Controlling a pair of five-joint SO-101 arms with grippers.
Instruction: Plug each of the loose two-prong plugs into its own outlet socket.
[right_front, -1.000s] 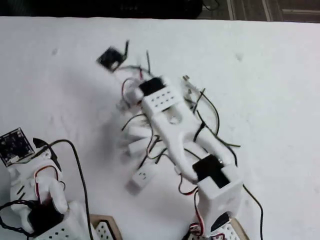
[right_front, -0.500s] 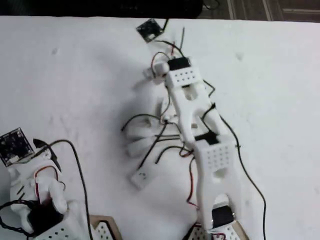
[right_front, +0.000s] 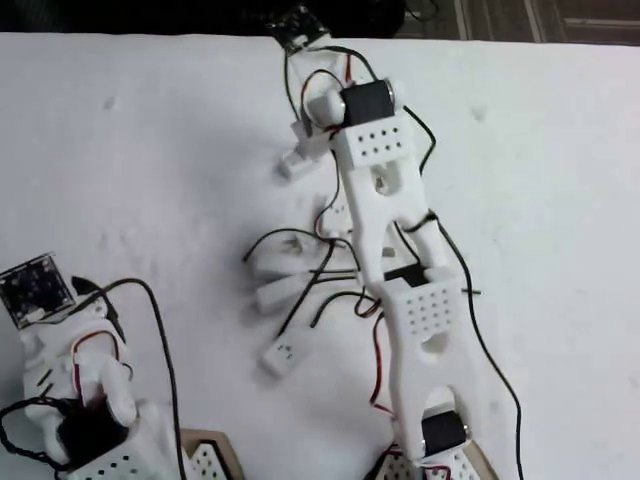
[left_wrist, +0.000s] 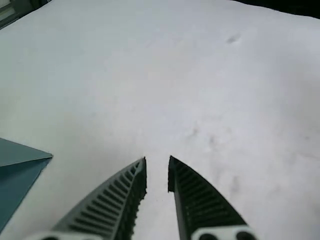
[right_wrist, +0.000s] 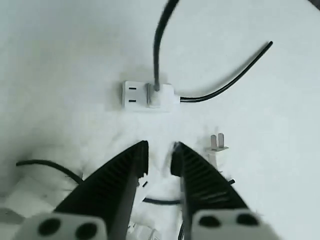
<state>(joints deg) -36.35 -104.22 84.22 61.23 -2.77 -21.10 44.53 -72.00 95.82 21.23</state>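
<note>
My left gripper (left_wrist: 156, 162) has its jaws only slightly parted, with a thin gap between the tips and nothing in them. Ahead of them lies the white table (left_wrist: 160, 75). My right gripper (right_wrist: 160, 148) has its jaws a narrow slit apart as well, and they hold nothing.

Just past the tip of one right jaw, a little to its outer side, a loose two-prong plug (right_wrist: 216, 144) lies flat, prongs pointing away from the jaws. Farther ahead, nearly in line with the gap, sits a white outlet block (right_wrist: 131, 96). One plug (right_wrist: 159, 96) looks seated in it, its black cord (right_wrist: 159, 40) running on away from me, and the pair of slots beside it looks free.

I judge the task partly done: one plug is in, and this loose one at least remains to be grasped and inserted. Another white socket block (right_front: 282, 355) lies well behind the jaws, beside the arm. I cannot tell whether it is filled.
</note>
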